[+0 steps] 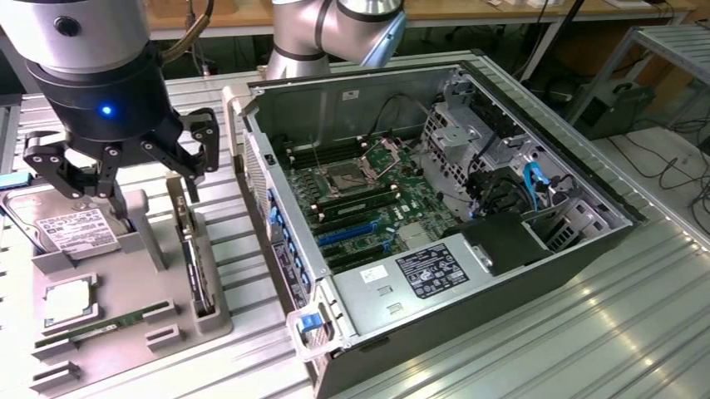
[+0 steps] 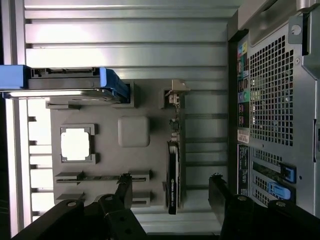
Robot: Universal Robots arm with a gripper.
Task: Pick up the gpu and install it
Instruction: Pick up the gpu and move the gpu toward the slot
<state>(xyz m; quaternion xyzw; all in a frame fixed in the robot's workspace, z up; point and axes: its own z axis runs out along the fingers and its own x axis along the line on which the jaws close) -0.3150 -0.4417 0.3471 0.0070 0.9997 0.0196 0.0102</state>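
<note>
Pincer (image 1: 152, 196): fingers spread apart, gripping nothing, poised above the gray tray (image 1: 133, 283).
Gpu (image 1: 195, 259): standing on edge in the tray's slot nearest the case, below the spread fingers, untouched.
Open computer case (image 1: 332, 91): on the worktop (image 1: 621, 332), at the exterior view's right of the tray.

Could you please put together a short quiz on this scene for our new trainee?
1. True or false: the gripper is shut on the gpu.
2. Where is the gpu? A) seated in the computer case B) on edge in the grey tray C) lifted clear of everything
3. Which part lies in the tray between the hard drive and the RAM stick?

Key: 1 false, the jaws are open, one on either side above the card. 2 B. 3 the CPU.
</note>
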